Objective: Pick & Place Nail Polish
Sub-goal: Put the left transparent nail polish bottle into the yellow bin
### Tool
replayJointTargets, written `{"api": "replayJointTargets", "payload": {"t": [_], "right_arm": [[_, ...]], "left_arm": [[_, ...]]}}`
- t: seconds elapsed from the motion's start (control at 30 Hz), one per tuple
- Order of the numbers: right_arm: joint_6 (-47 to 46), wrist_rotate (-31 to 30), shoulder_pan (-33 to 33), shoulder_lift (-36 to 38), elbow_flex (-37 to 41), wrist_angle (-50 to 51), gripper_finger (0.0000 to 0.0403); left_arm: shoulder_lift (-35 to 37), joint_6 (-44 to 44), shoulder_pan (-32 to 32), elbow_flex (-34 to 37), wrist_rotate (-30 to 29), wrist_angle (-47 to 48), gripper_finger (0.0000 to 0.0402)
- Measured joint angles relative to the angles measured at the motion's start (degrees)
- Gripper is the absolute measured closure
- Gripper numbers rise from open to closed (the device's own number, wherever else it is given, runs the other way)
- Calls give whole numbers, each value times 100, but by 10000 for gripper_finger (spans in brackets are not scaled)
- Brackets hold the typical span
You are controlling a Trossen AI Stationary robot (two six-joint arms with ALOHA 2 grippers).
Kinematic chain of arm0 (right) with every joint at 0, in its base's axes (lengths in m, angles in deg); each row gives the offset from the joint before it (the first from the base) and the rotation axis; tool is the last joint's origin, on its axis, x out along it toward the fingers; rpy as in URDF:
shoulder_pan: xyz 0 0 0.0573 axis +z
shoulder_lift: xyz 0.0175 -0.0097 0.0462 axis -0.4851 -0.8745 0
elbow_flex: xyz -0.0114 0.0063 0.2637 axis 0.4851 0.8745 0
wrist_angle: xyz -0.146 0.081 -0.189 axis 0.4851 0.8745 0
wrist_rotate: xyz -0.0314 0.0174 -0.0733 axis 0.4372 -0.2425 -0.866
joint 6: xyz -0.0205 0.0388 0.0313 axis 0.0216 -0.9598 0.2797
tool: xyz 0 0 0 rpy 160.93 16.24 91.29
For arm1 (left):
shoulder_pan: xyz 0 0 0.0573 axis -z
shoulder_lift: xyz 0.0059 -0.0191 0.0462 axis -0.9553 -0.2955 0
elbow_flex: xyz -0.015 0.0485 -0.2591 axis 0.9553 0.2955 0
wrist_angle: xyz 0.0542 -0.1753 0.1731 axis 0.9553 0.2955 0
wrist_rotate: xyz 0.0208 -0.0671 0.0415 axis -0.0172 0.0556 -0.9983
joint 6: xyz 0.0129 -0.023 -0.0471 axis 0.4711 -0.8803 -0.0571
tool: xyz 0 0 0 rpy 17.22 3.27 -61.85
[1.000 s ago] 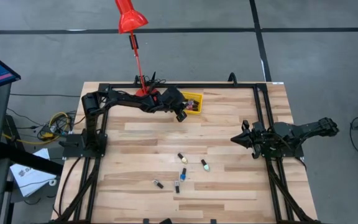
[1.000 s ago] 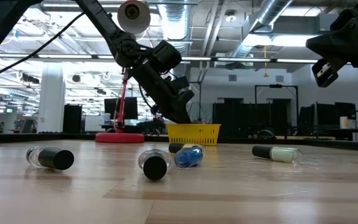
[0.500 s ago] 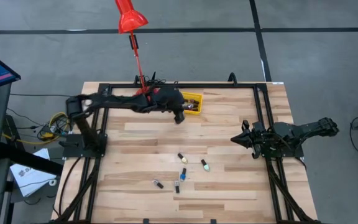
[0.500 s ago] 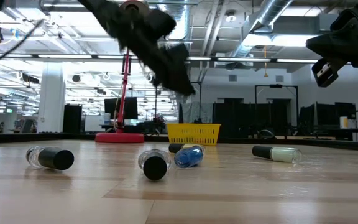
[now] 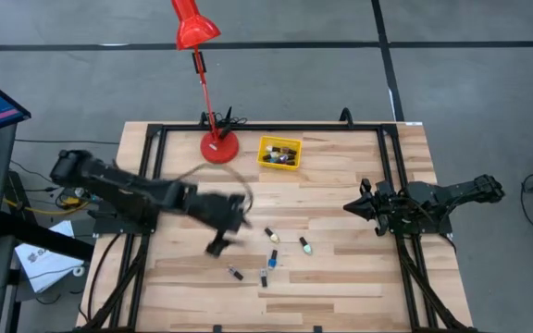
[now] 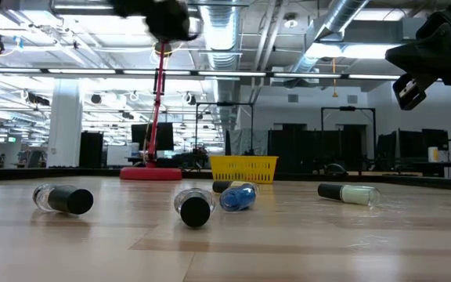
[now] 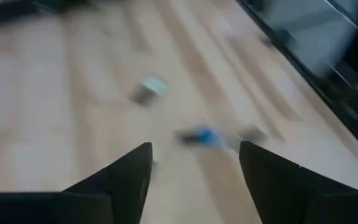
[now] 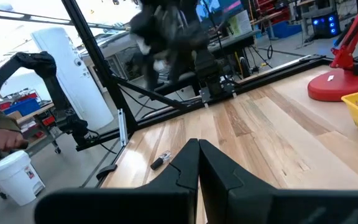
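Observation:
Several nail polish bottles lie on their sides on the wooden table: a dark-capped one (image 5: 269,233), a pale green one (image 5: 303,245), a blue one (image 5: 272,258), and two more (image 5: 263,276) (image 5: 235,274). More bottles lie in the yellow bin (image 5: 279,153) at the far side. My left gripper (image 5: 218,245) hovers left of the loose bottles. It is open with nothing between its fingers (image 7: 194,168), and blurred bottles (image 7: 204,135) lie ahead of it. My right gripper (image 5: 354,207) waits shut (image 8: 197,149) above the table's right half.
A red lamp stands on its base (image 5: 218,146) left of the bin, its head beyond the far edge. A black frame (image 5: 248,128) runs along the table's far, left and right sides. Bare wood lies between the bin and the loose bottles.
My left gripper has swung away from the yellow bin toward the table's near edge and a little left. It now stands over the table beside the loose bottles. The bottles on the table have not moved.

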Motion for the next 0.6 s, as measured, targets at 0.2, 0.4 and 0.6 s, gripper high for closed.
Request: {"api": "replayJointTargets", "payload": {"t": [0.2, 0.4, 0.6], "right_arm": [[0, 0, -1, 0, 0, 0, 402], [0, 0, 1, 0, 1, -1, 402], [0, -2, -1, 0, 0, 0, 402]], "left_arm": [[78, -119, 1031, 774, -16, -222, 148], [-97, -352, 1301, 1502, -18, -1272, 147], [-369, -492, 1213, 2091, -17, -2389, 147]]}}
